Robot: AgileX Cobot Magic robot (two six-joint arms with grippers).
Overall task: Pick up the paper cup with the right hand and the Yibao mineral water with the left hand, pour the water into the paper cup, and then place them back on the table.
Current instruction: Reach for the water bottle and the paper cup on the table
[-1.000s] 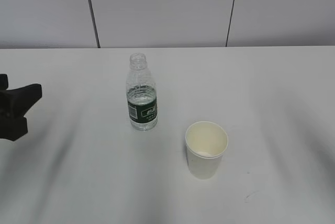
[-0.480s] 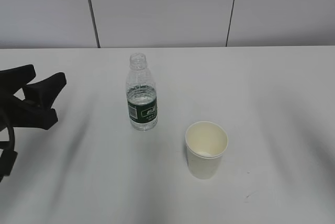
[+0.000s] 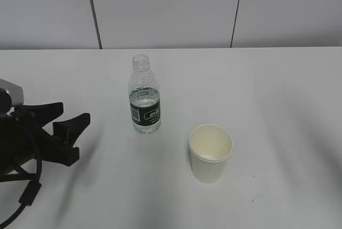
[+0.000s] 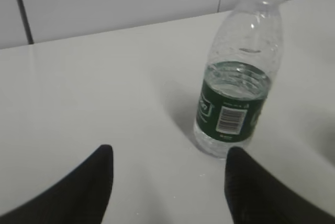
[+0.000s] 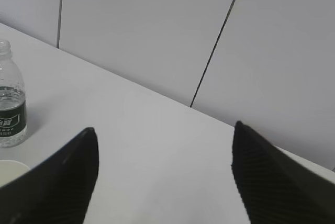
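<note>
**Left arm lined up short of the water bottle, cup not yet approached**

While nothing has been picked up yet, the Yibao mineral water (image 3: 144,96) stands upright and capless on the table (image 3: 278,90), water filling roughly its lower half, level with the top of its dark green label. Using the bottle as the landmark: the paper cup (image 3: 210,153) sits upright and apart from it, nearer the camera and to its right in the exterior view, its cream inside open to the ceiling.

To the bottle's left and well apart from it, the left hand (image 3: 69,124) hangs low over the table with its two fingers spread, pointing toward the bottle. From the left wrist camera the bottle (image 4: 238,77) appears ahead, offset toward the right-side finger (image 4: 251,192) rather than centred in the gap.

The right hand (image 5: 162,177) does not appear in the exterior view. Its wrist camera shows its fingers wide apart and empty, with the bottle (image 5: 10,103) at the far left edge and only a sliver of the cup rim (image 5: 10,169) at the bottom left.

The step in hand looks to be the left arm's reach for the bottle. To do it well, the arm should probably shift so the bottle sits midway between the fingers, then close around the label band or ribbed body, gently, since thin open plastic may buckle and spill.
</note>
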